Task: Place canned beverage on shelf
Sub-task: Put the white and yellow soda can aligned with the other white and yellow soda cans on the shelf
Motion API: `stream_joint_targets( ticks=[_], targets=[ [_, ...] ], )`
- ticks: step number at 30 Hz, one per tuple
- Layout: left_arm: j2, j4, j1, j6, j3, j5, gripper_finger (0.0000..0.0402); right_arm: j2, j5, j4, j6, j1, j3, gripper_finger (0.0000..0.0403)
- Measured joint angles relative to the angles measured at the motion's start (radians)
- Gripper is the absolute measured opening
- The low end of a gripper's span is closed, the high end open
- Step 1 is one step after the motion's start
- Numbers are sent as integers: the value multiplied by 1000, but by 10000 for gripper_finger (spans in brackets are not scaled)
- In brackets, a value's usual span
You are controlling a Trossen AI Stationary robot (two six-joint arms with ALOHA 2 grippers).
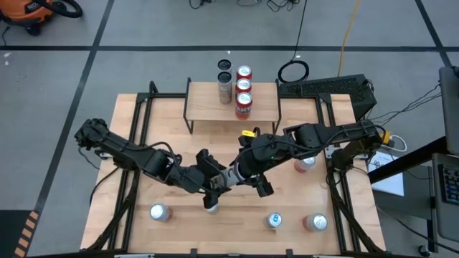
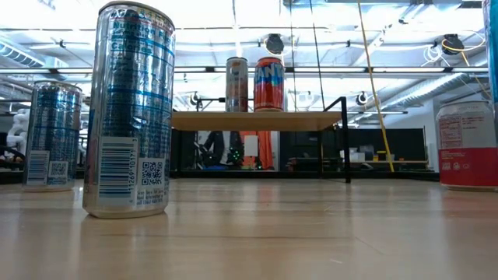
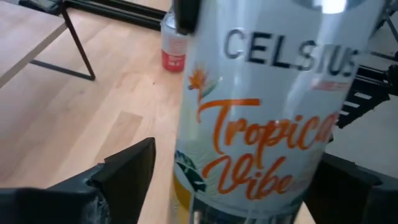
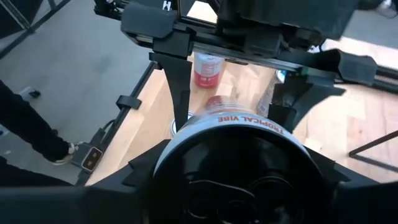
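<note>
Wooden tabletop point(image 1: 172, 136), Celsius can point(image 3: 261, 124) clamped in right end effector point(image 1: 231, 175), between left end effector's point(image 1: 209, 183) spread fingers

The table point(image 1: 143, 136) is pale wood with a smooth, faintly shiny finish, and the shelf point(image 2: 257, 120) has the same light wooden board on thin matt black metal legs. The cans are glossy metal, the white can point(image 3: 261, 112) with a smooth printed skin. The fingers point(image 3: 124, 174) look matt black plastic.
</note>
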Motion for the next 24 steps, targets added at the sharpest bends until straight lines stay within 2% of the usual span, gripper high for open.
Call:
stream_joint_targets(
  ticks=[10,18,24],
  targets=[
    [0,17,-31,24,0,-19,265,0,-8,2,49,0,0,233],
    [0,24,-38,28,0,-16,256,0,-9,3,85,0,0,243],
    [-8,17,-38,35,26,-16,255,-19,-5,8,223,0,0,300]
  ],
)
